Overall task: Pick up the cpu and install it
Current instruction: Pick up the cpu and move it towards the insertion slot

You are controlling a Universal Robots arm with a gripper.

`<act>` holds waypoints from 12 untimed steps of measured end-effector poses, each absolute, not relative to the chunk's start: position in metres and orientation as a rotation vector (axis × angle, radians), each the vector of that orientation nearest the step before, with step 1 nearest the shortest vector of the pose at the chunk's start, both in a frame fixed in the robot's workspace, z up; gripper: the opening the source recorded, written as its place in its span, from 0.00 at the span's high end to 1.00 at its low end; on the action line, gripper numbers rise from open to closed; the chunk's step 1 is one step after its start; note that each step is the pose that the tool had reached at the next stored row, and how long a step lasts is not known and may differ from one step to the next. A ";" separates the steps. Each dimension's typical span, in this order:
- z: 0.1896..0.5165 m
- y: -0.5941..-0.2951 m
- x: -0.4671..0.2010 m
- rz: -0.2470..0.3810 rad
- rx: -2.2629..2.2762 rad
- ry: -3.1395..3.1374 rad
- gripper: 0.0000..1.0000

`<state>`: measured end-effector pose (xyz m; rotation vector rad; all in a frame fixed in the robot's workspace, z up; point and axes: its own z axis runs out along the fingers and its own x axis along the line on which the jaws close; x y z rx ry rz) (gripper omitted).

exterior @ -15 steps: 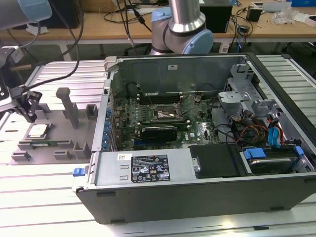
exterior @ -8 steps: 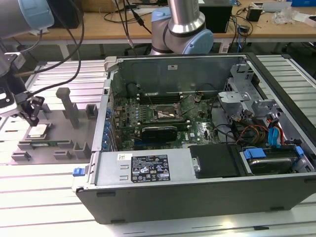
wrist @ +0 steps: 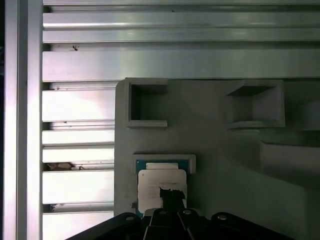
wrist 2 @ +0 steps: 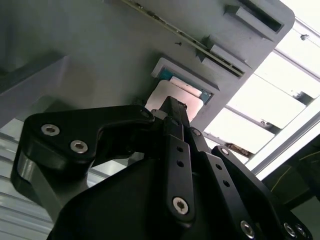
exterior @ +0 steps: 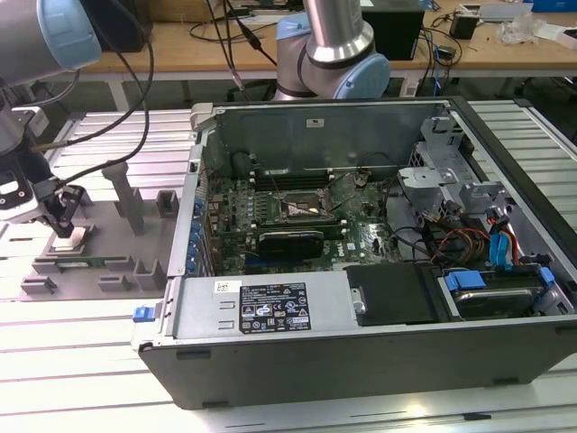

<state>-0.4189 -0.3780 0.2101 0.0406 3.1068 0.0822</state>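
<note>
**One silver chip in a grey nest**

One small, flat, square cpu (exterior: 72,240) lies in a shallow framed recess of the matte grey plastic fixture plate (exterior: 117,236). This is at the exterior view's left, well apart from the open metal computer case (exterior: 361,352). In the first wrist view the cpu (wrist: 157,180) shows a pale, shiny metal top, with a thin teal strip along one edge. The plate rests on a counter (exterior: 108,135) of ribbed aluminium slats. My arm points down over the plate. My black pincer (exterior: 63,225) has its fingers pressed together, with the narrow tips right at the cpu's top face. I cannot tell whether they touch it.
</note>
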 end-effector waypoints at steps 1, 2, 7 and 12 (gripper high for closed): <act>0.209 -0.378 -0.419 0.082 0.041 3.107 0.89; 0.208 -0.378 -0.420 0.083 0.040 3.107 0.89; 0.207 -0.378 -0.421 0.082 0.040 3.107 0.89; 0.207 -0.378 -0.421 0.082 0.040 3.107 0.89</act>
